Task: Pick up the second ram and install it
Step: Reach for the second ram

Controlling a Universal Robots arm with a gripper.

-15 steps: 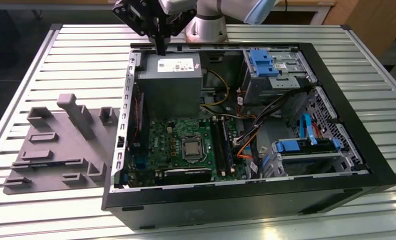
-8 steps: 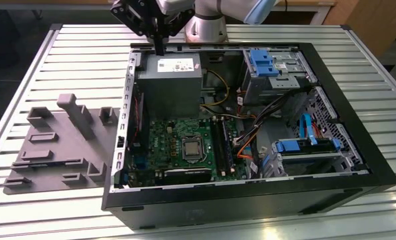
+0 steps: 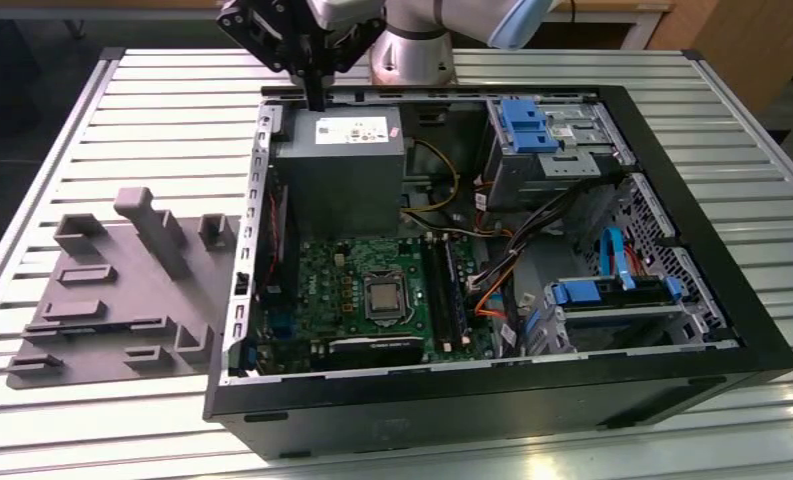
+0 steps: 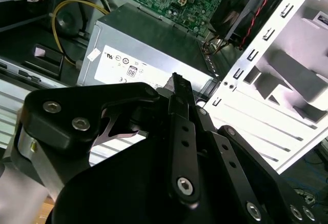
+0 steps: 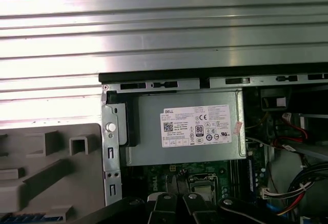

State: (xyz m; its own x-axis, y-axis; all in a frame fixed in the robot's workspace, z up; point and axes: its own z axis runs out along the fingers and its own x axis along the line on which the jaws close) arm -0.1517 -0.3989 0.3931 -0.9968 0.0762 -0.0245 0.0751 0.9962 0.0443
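While my gripper (image 3: 317,103), fingers pressed together, hangs over the power supply (image 3: 339,165), the second ram (image 5: 31,218) looks parked off sideways on the grey fixture (image 3: 116,300).

Matt black tool (image 3: 316,103); matt grey metal power-supply box (image 3: 340,170).

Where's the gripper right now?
In the exterior view the gripper hangs at the far rim of the open computer case, just above the grey power-supply box, on the exterior view's left half.
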